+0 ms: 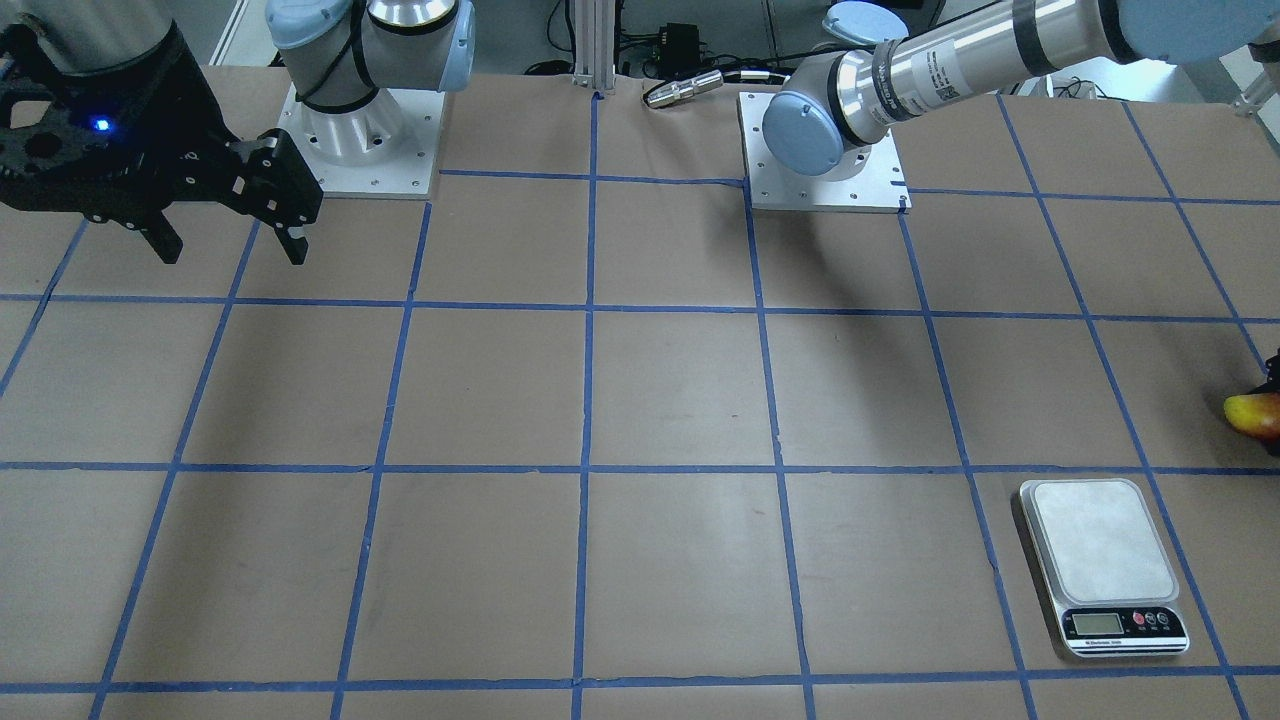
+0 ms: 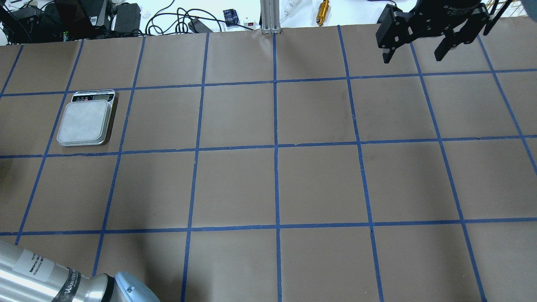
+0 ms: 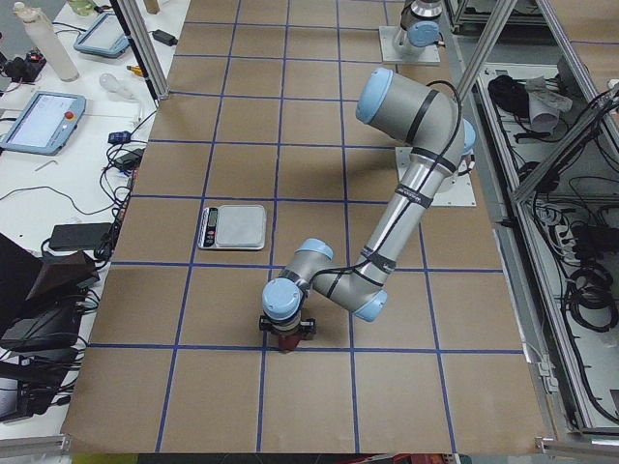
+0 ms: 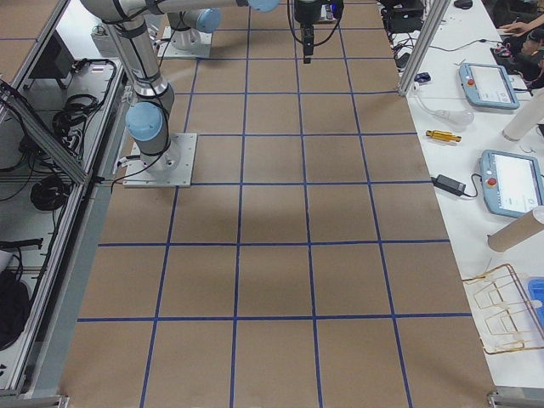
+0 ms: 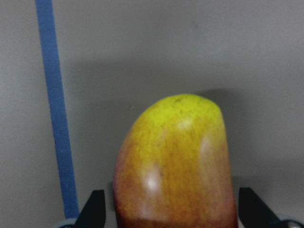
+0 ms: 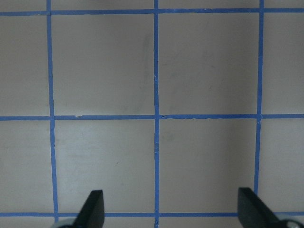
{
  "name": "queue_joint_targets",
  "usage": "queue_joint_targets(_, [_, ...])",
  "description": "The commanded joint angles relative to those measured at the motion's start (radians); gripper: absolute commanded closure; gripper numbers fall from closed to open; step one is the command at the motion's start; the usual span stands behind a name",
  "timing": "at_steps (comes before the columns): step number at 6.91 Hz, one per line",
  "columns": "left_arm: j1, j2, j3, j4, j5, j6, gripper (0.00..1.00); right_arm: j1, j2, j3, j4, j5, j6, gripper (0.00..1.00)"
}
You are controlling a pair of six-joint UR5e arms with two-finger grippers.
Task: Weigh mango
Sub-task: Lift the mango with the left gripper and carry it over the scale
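The mango, yellow at the tip and red-orange lower down, sits between the fingers of my left gripper. The jaws stand wide, with a small gap on each side of the fruit. The mango also shows at the right edge of the front view and under the left gripper in the left side view, low at the table. The silver scale stands bare, one grid square away. My right gripper is open and empty, high at the far side.
The table is brown paper with a blue tape grid. Both arm bases are bolted at the robot's edge. Cables, tablets and tools lie beyond the table's far edge.
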Motion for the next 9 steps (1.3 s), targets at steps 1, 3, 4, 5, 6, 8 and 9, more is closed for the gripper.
queue_joint_targets(1, [0.006,0.006,0.001,0.001,-0.005,0.032,0.92,0.000,0.001,0.000,0.000,0.001,0.000,0.00])
queue_joint_targets(3, [-0.003,0.043,0.003,-0.005,-0.006,0.016,1.00,0.000,0.001,0.000,0.000,0.000,0.000,0.00])
queue_joint_targets(4, [-0.032,0.078,0.003,-0.011,-0.002,0.007,1.00,0.000,-0.001,0.000,0.000,0.000,0.000,0.00])
queue_joint_targets(5, [-0.102,0.118,0.004,-0.016,0.000,-0.043,1.00,0.000,-0.001,0.000,0.000,0.001,0.000,0.00])
queue_joint_targets(6, [-0.159,0.143,0.004,-0.025,0.000,-0.116,1.00,0.000,-0.001,0.000,0.000,0.001,0.000,0.00])
queue_joint_targets(8, [-0.265,0.167,0.003,-0.071,0.000,-0.262,1.00,0.000,0.001,0.000,0.000,0.001,0.000,0.00])
queue_joint_targets(9, [-0.309,0.166,0.003,-0.098,-0.002,-0.349,1.00,0.000,0.001,0.000,0.000,0.000,0.000,0.00])
